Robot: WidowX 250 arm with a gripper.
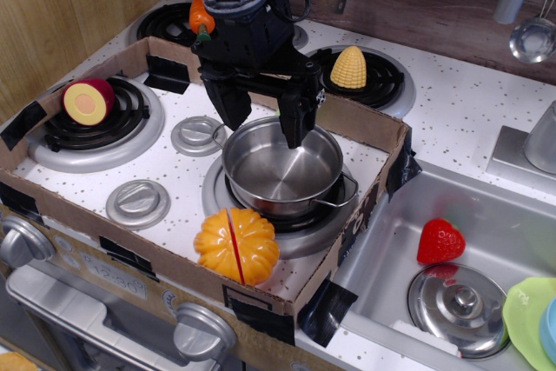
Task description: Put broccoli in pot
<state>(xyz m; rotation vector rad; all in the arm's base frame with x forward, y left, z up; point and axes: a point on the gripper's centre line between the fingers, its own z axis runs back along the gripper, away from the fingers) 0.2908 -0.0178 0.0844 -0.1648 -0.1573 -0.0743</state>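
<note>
Shiny steel pot (282, 171) (wire handles)

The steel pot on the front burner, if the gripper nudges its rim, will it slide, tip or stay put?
The pot is wide and low, so it probably won't tip. Its polished steel sits on a raised burner grate, so it may slide or rattle. It looks empty and thin-walled, likely light; the open gripper above it could shove it easily.

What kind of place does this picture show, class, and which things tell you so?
Probably a toy play kitchen: stove burners with knobs, a sink beside them, and plastic food like the pumpkin and corn.
</note>
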